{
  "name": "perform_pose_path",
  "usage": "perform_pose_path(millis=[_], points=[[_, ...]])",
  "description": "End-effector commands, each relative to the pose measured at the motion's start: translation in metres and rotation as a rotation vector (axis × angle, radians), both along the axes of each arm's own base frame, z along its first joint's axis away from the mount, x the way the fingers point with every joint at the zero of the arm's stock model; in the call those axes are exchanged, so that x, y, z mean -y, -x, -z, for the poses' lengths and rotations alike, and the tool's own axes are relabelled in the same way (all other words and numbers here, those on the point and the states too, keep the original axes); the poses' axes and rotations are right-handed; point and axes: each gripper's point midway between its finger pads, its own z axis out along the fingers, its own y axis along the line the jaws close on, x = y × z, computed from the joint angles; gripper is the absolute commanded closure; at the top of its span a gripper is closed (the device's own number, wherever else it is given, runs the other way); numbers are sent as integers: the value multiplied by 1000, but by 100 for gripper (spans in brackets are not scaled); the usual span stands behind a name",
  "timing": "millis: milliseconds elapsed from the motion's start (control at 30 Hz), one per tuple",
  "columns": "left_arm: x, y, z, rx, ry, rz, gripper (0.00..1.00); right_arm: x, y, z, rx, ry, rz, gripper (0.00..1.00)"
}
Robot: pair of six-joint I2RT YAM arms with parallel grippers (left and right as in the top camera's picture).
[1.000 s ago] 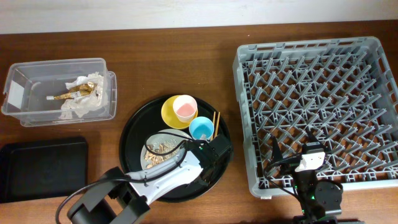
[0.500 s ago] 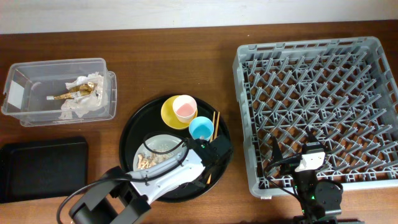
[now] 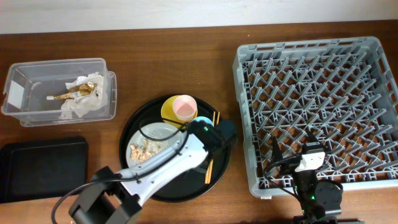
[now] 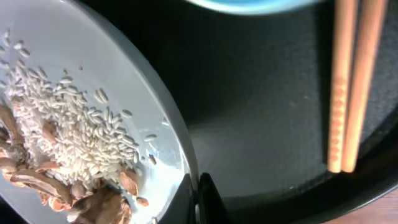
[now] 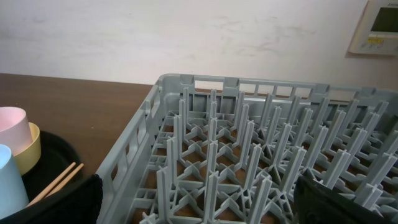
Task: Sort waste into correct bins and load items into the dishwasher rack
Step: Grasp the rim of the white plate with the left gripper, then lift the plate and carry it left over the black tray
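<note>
The pale grey plate [image 3: 160, 132] carries white rice and brown scraps [image 3: 144, 149] and is lifted above the round black serving tray. My left gripper [image 4: 198, 194] is shut on the plate's [image 4: 93, 56] right rim, with rice [image 4: 68, 124] just left of the jaws. The chopsticks [image 4: 348, 87] lie to the right on the tray. The pink cup [image 3: 185, 107] stands in the yellow dish [image 3: 169, 112]. The blue cup [image 4: 249, 4] is mostly hidden under my left arm. My right gripper [image 5: 199, 205] is open and empty over the front edge of the dishwasher rack [image 3: 244, 112].
The clear tub [image 3: 25, 93] at the far left holds crumpled paper and gold foil [image 3: 78, 96]. The shallow black tray [image 3: 43, 168] lies in front of it. The round serving tray [image 3: 134, 124] sits mid-table, left of the rack [image 5: 143, 130].
My left gripper has moved away from me over the serving tray, and the plate in it has shifted left. The arm now covers the blue cup. The right arm has not moved.
</note>
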Motion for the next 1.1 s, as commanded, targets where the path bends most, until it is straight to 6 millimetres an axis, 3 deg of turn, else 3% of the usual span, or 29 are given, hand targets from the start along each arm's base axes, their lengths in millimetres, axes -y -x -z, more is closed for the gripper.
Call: perform_pose_path(millis=[0, 200, 367, 667, 1067], points=[[-16, -31, -24, 84, -24, -85, 100, 3, 0, 3, -4, 8, 15, 2], [-50, -74, -55, 155, 0, -239, 100, 3, 0, 3, -4, 8, 15, 2], [-110, -102, -71, 194, 24, -445, 100, 3, 0, 3, -4, 7, 15, 2], [-207, -123, -66, 204, 182, -832, 100, 3, 0, 3, -4, 8, 15, 2], [-293, -142, -70, 315, 453, -1136, 100, 3, 0, 3, -4, 7, 15, 2]])
